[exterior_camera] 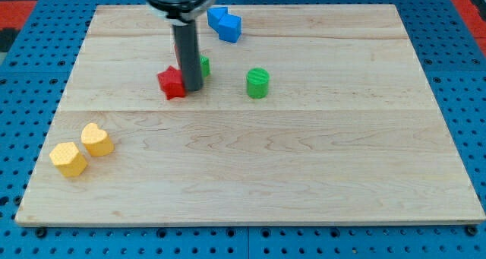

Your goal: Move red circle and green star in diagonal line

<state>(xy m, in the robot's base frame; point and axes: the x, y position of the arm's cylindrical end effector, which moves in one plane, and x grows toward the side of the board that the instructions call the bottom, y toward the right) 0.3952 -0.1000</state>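
My tip point(191, 89) rests on the board between two blocks in the upper middle of the view. A red block point(172, 83) with an angular outline touches the rod's left side; its exact shape is hard to tell. A green block point(205, 66) peeks out from behind the rod on its right, mostly hidden, so its shape cannot be made out. A green circle block point(257, 83) stands apart, to the right of the tip.
Two blue blocks point(225, 23) lie together near the board's top edge, right of the rod. Two yellow blocks point(97, 139) point(68, 159) sit side by side at the lower left. The wooden board point(304, 175) lies on a blue pegboard.
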